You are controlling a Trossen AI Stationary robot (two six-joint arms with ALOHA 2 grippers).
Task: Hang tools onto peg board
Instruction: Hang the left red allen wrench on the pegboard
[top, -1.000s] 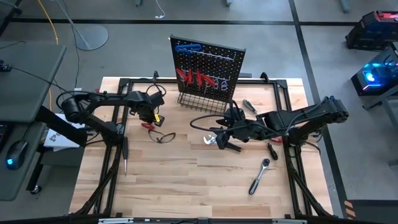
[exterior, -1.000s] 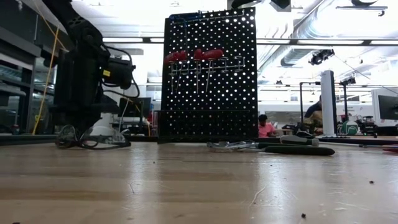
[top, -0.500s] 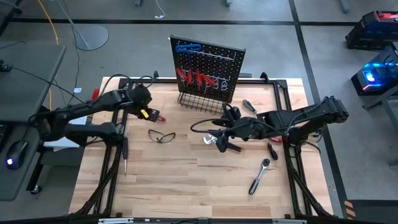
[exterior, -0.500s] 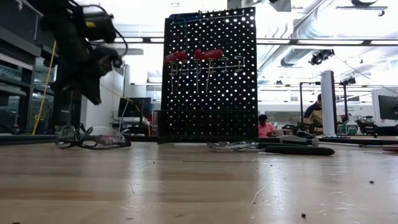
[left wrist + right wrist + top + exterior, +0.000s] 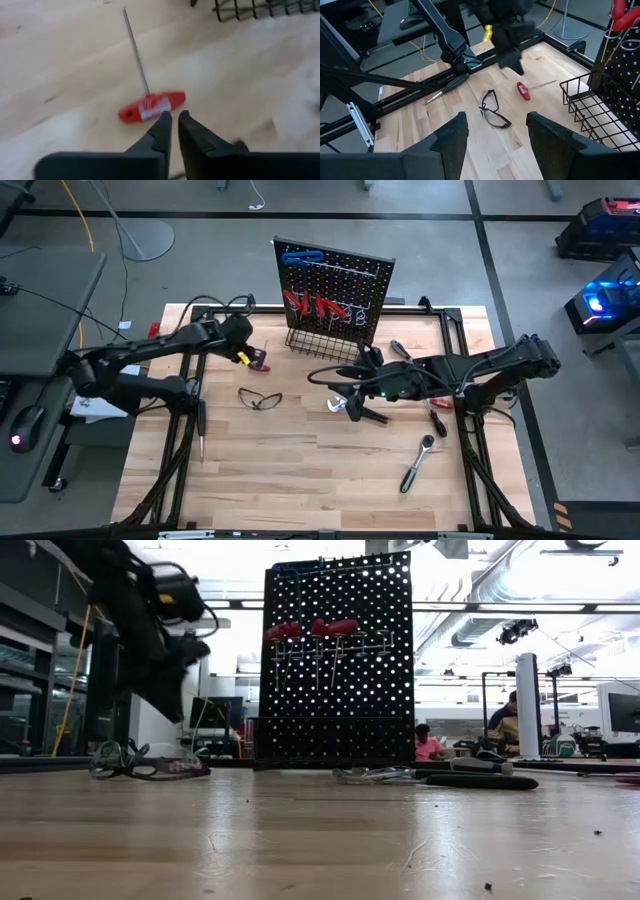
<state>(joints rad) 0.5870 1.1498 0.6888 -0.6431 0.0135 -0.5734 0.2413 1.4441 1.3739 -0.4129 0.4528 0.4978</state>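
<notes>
Red-handled T-key (image 5: pixel 151 106) lies flat on your wooden table (image 5: pixel 300 470), its thin shaft pointing toward the table's back edge, left of the wire basket (image 5: pixel 322 345) at the foot of the peg board (image 5: pixel 335 285); your left gripper (image 5: pixel 174 122) hangs just over that handle with fingers nearly together, holding nothing; more red tools (image 5: pixel 315 304) already hang on the board at twelve o'clock of the table; safety glasses (image 5: pixel 259 398) rest at about five o'clock of the T-key; your right gripper (image 5: pixel 495 130) sits near the table's middle, jaws standing apart and empty; at five o'clock of it lies the chrome ratchet (image 5: pixel 416 463).
</notes>
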